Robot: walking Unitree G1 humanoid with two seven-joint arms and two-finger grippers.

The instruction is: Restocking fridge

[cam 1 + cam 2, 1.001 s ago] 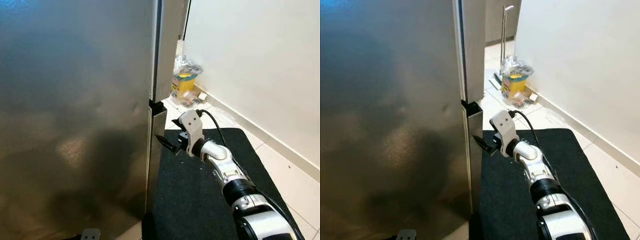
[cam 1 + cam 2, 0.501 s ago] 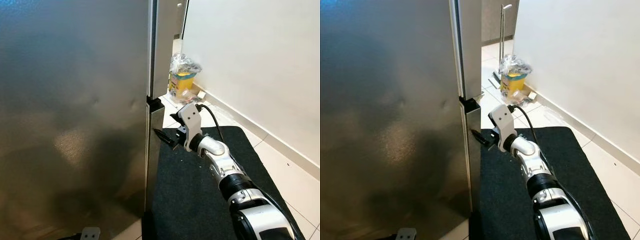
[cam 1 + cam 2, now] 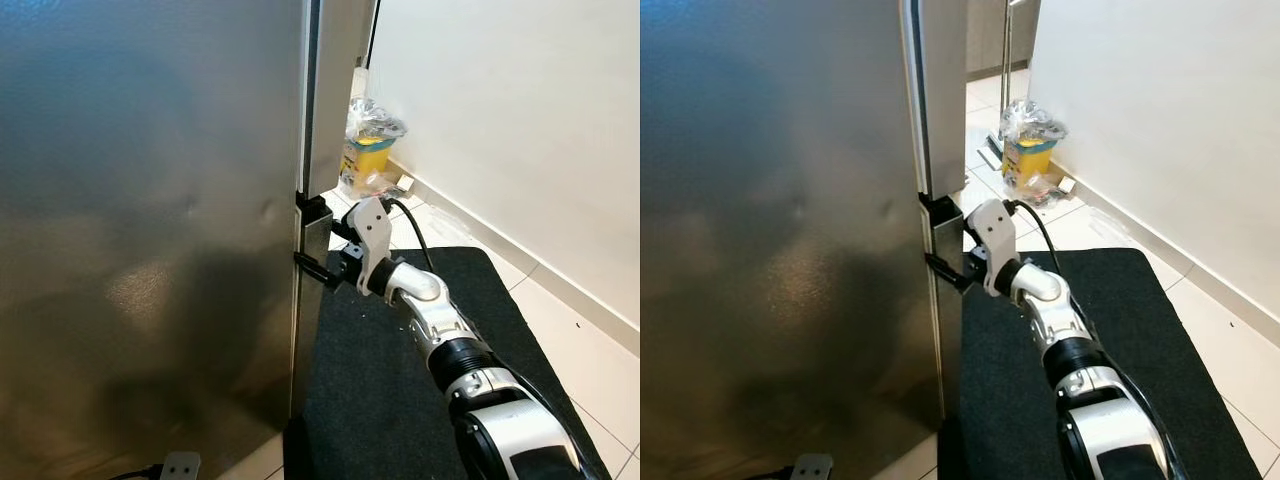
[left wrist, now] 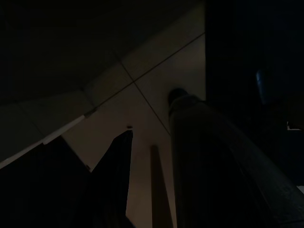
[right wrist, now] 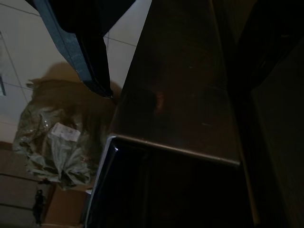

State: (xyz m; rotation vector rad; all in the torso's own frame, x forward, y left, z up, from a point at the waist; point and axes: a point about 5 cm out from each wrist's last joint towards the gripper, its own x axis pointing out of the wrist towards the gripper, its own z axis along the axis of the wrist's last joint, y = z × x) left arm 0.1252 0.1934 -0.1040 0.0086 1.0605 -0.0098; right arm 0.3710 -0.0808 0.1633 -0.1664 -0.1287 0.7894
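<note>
At the right edge of the closed stainless fridge (image 3: pixel 150 220), the right end effector (image 3: pixel 312 268) has its black fingers parted around the lower door's edge, just below the dark notch between the two doors. Behind it, a clear plastic bag (image 3: pixel 372 120) covers a yellow container (image 3: pixel 364 160) on the tiled floor (image 3: pixel 590 370) beside the wall. Left end effector (image 4: pixel 121 156): dark view, finger state cannot be determined.
</note>
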